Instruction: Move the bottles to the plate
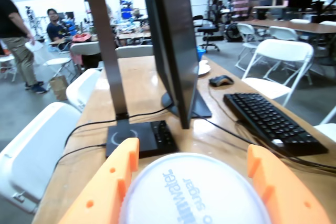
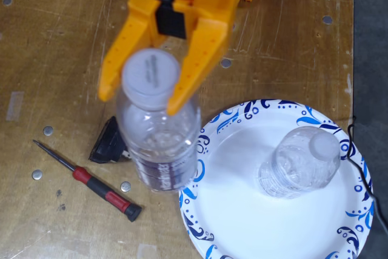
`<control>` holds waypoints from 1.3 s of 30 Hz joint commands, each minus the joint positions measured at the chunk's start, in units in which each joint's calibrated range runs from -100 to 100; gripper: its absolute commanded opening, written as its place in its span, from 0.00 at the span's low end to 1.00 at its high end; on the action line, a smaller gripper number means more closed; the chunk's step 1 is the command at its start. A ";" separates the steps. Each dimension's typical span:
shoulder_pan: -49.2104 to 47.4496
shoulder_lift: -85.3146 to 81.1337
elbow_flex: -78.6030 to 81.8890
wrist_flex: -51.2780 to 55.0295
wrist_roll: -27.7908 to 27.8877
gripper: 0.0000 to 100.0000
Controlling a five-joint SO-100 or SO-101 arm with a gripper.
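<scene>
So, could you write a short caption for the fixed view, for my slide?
Orange gripper straddles the white cap of the wider bottle beside the plate, where the ribbed bottle already stands.

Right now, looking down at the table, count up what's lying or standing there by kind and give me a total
Bottles: 2, a white-capped one in the pincer, a ribbed one on the plate
Plates: 1
Screwdrivers: 1
Small black objects: 1, partly hidden, kind unclear
Total: 5
</scene>
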 commanded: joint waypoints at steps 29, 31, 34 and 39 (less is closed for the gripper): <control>-15.46 6.09 31.98 -27.61 0.00 0.01; -15.78 6.17 31.98 -27.61 -0.15 0.01; -15.89 6.17 32.07 -27.61 -0.15 0.01; -15.57 6.17 33.24 -27.61 -0.26 0.01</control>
